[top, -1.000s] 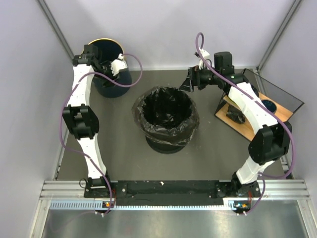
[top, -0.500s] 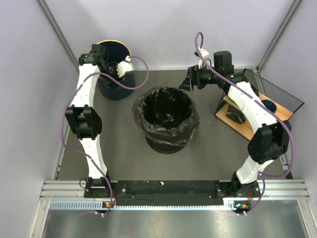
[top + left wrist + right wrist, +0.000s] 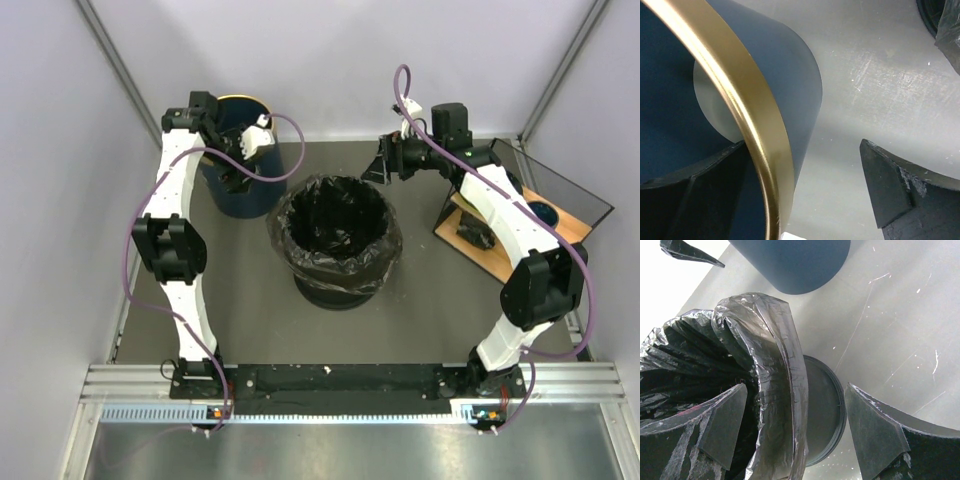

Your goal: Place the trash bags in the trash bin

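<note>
Shifted right, the trash bin (image 3: 243, 196) stands on grey tabletop (image 3: 250, 300).

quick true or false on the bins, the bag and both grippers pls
1. The trash bin has a gold rim. True.
2. The left gripper straddles that rim, one finger inside and one outside. True.
3. The trash bag lies crumpled inside the trash bin. False: it lines a separate black bin, folded over its rim.
4. The right gripper is shut on the trash bag. False: its jaws are open, one on either side of the bag's edge.
5. The trash bin stands to the right of the black bin. False: it is to its left and farther back.
</note>
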Robot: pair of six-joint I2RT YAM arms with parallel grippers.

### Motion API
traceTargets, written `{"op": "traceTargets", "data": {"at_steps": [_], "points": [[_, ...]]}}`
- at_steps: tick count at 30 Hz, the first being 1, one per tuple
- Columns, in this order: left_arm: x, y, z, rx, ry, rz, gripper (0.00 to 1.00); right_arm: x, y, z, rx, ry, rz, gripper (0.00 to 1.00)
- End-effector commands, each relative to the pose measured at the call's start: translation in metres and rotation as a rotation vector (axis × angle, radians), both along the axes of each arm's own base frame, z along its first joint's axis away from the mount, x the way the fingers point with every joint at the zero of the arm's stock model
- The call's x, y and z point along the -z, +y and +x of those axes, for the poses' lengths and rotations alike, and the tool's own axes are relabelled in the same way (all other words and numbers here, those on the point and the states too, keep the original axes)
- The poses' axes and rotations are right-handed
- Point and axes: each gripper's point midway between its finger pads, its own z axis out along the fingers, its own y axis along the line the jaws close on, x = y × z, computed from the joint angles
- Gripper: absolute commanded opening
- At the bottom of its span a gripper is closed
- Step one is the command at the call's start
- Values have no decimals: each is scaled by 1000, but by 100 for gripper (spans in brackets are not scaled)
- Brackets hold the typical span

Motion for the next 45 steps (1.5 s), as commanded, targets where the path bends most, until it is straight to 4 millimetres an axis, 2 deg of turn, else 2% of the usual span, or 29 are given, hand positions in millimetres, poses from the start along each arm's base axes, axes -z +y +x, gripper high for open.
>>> {"op": "traceTargets", "data": {"at_steps": [1,6,9,13,15,21,25,26,27,28,29,34,37,38,40,41,45], "points": [[-39,-8,-35,-7,20,-36,98,-19,0,1,-22,-58,21,80],[-55,-11,-38,51,-51,13,98,-17,-2,-2,-26,-60,15,80],[-56,-12,-44,88,-54,56,94,-17,-2,-3,-27,-58,16,80],[-31,-5,-50,140,14,160,77,-14,0,-3,-33,-47,20,80],[-21,-1,-47,149,34,193,64,-15,1,-1,-33,-46,23,80],[1,-3,-40,148,89,214,47,-15,1,0,-31,-44,24,80],[8,-8,-39,145,111,182,32,-15,-1,-1,-26,-46,21,80],[9,-8,-39,146,113,175,26,-16,0,-1,-26,-46,21,80],[7,-9,-39,146,109,163,11,-16,-1,0,-22,-51,20,80],[6,-10,-39,148,107,159,4,-17,-1,-1,-23,-53,19,80],[2,-10,-40,153,95,157,0,-17,-2,-1,-21,-52,18,80],[-22,-15,-53,181,39,118,0,-17,-3,-3,-19,-52,16,80],[-50,-15,-55,140,-26,82,0,-19,-3,-4,-22,-58,18,80],[-70,-17,-57,122,-71,53,0,-18,-3,-4,-22,-59,16,80],[-89,-17,-61,111,-121,35,0,-22,-3,-4,-21,-72,15,80],[-106,-16,-68,111,-169,34,0,-24,-5,-3,-18,-76,16,80],[-145,-10,-90,88,-286,48,0,-34,-10,-5,-4,-91,26,84]]}}
